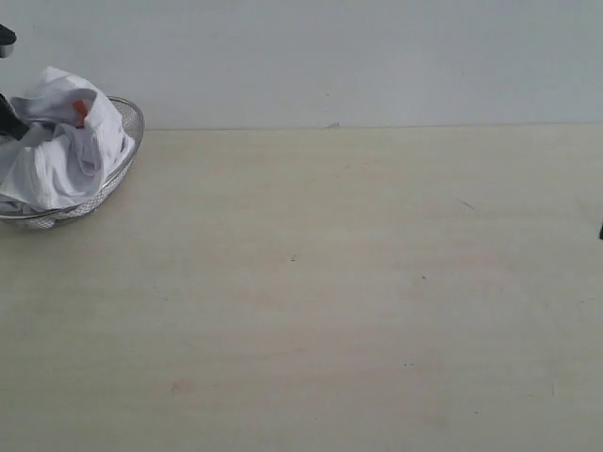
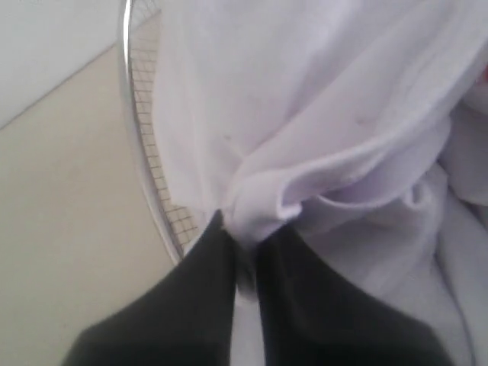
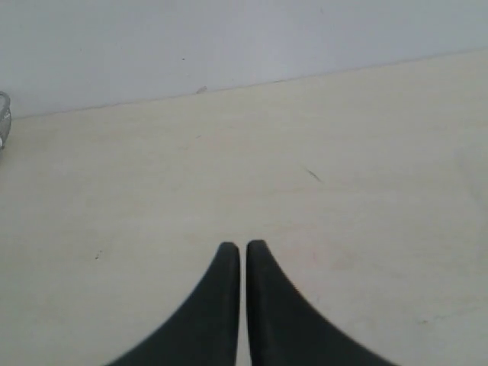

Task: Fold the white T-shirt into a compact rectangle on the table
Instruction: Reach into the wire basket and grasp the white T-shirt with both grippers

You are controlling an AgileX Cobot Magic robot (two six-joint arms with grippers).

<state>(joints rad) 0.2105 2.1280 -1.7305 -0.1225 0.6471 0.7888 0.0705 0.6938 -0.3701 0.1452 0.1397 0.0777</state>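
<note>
The white T-shirt [image 1: 58,141] lies bunched up in a wire-mesh basket at the far left of the table [image 1: 330,282], a spot of red showing near its top. In the left wrist view my left gripper [image 2: 248,236] is shut on a fold of the white T-shirt [image 2: 305,130], the cloth pinched between its two dark fingers. In the exterior view only a dark bit of that arm shows at the left edge, beside the shirt. My right gripper [image 3: 242,248] hangs shut over the bare table [image 3: 343,152] with nothing in it.
The silver wire-mesh basket [image 1: 129,118] stands at the table's far left, close to the pale back wall; its rim [image 2: 141,152] runs beside the cloth in the left wrist view. The tabletop carries only faint specks and scratches.
</note>
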